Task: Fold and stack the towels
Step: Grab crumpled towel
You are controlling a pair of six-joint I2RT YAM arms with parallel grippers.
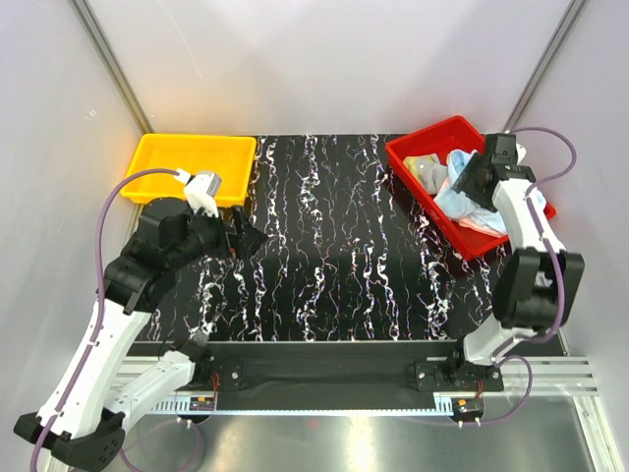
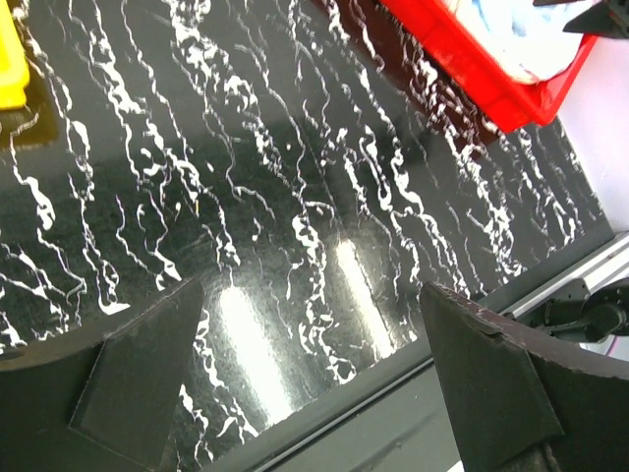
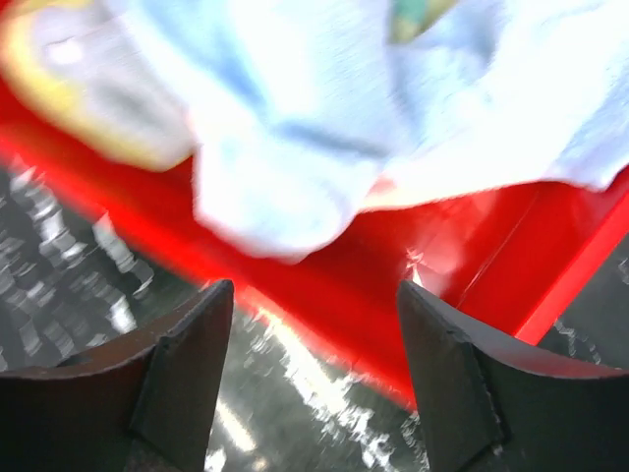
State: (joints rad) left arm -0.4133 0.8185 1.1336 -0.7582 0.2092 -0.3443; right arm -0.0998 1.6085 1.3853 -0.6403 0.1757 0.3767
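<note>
Several towels lie crumpled in a red bin (image 1: pixel 423 202) at the back right of the table. A light blue towel (image 1: pixel 455 192) is on top, with a grey one (image 1: pixel 428 175), a yellow one (image 1: pixel 421 160) and a pink edge (image 1: pixel 484 224) around it. My right gripper (image 1: pixel 472 180) hovers open over the bin. In the right wrist view its jaws (image 3: pixel 314 287) stand wide apart just short of the light blue towel (image 3: pixel 285 167), touching nothing. My left gripper (image 1: pixel 246 236) is open and holds nothing above the bare table at the left (image 2: pixel 313 288).
A yellow tray (image 1: pixel 195 162) sits at the back left, behind the left arm. The black marbled tabletop (image 1: pixel 334 236) lies between tray and bin. The red bin (image 2: pixel 491 84) shows at the top right of the left wrist view. White walls close in the sides and back.
</note>
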